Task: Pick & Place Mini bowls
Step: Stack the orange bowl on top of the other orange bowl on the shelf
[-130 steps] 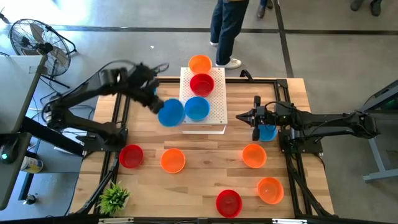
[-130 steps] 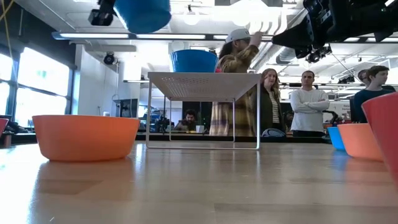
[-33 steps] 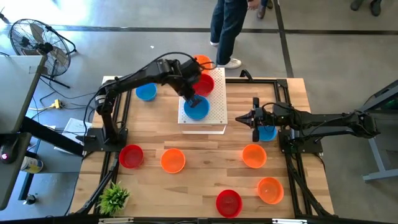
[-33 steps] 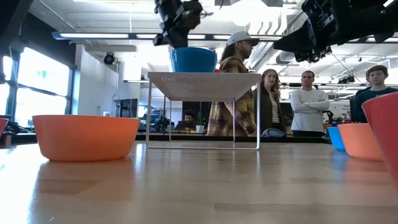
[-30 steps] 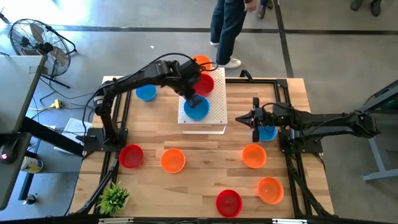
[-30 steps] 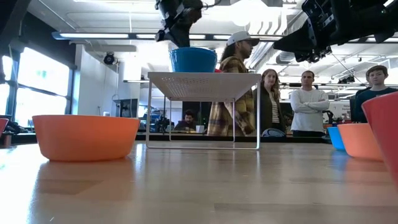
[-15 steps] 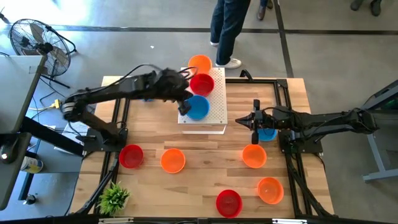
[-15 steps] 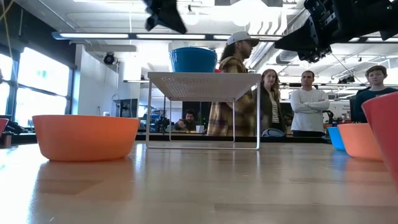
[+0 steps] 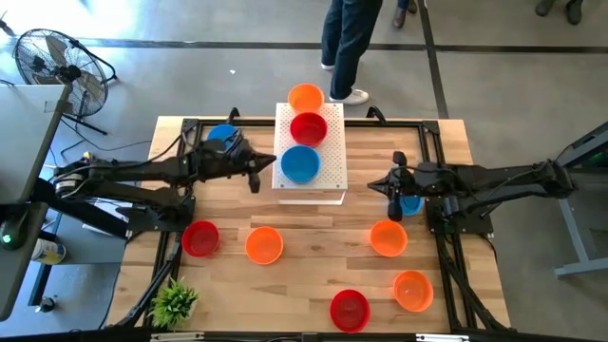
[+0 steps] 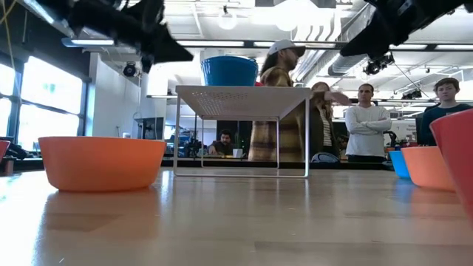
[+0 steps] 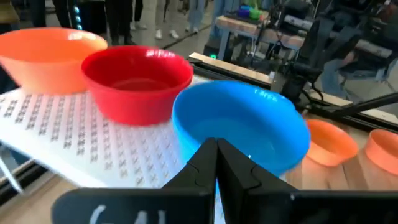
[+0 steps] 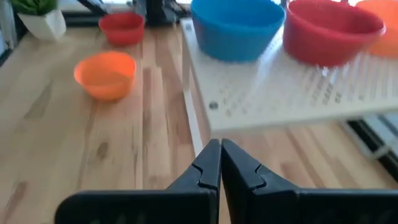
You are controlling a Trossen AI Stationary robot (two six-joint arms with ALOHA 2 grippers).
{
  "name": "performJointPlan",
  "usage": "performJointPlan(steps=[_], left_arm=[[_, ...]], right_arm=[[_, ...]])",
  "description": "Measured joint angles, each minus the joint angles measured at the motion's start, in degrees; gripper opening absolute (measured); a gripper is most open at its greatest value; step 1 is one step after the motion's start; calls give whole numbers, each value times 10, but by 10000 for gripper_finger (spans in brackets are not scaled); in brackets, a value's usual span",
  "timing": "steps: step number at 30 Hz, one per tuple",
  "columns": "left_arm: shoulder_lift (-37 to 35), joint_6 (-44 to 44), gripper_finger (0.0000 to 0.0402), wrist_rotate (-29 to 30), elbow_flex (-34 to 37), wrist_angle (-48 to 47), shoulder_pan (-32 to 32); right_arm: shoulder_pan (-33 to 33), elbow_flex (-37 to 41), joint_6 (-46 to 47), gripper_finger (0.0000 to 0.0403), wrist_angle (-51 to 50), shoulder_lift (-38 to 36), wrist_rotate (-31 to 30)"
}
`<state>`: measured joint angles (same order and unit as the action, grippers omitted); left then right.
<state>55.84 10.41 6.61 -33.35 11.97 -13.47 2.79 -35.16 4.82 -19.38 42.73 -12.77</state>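
Three mini bowls sit in a row on the white perforated platform (image 9: 328, 161): an orange bowl (image 9: 305, 97) at the far end, a red bowl (image 9: 309, 127) in the middle, and a blue bowl (image 9: 300, 163) at the near end. The wooden tabletop (image 9: 304, 275) carries the platform and the other bowls.

From largest to smallest, the two dark arms come next. The left gripper (image 9: 255, 172) hangs just beside the platform's left edge, with its fingers (image 11: 233, 168) pressed together and holding nothing; in the left wrist view the blue bowl on the platform lies right ahead of the fingertips, not touching them. The right gripper (image 9: 393, 183) hovers to the right of the platform, fingers (image 12: 231, 163) together and empty, pointing toward the platform's edge.

The loose bowls are all small, round, shallow and plain. A blue bowl on the left (image 9: 220, 134) shows behind the left arm, and a blue bowl on the right (image 9: 410, 203) is partly hidden under the right arm. Nearer the front lie a red bowl by the left edge (image 9: 200, 237), an orange bowl beside it (image 9: 264, 244), an orange bowl near the right arm (image 9: 388, 237), a second orange bowl at the front right (image 9: 412, 290) and a red bowl at the front (image 9: 349, 309).

A small green plant (image 9: 174, 302) stands at the front left corner.
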Motion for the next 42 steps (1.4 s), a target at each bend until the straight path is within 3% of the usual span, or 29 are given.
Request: performJointPlan(steps=[8, 15, 22, 26, 35, 42], left_arm=[[-5, -64, 0, 50, 114, 161, 0], [-5, -92, 0, 79, 147, 210, 0], [-5, -97, 0, 80, 148, 210, 0], [-5, -97, 0, 80, 148, 210, 0], [-5, -97, 0, 81, 148, 210, 0], [-5, -97, 0, 81, 148, 210, 0]], right_arm=[[66, -94, 127, 25, -215, 66, -27], [168, -177, 249, 83, -365, 180, -13], [263, -197, 391, 162, -381, 292, 10], [295, -197, 450, 184, -360, 354, 40], [310, -197, 503, 163, -305, 465, 72], [310, -197, 518, 101, -283, 514, 73]])
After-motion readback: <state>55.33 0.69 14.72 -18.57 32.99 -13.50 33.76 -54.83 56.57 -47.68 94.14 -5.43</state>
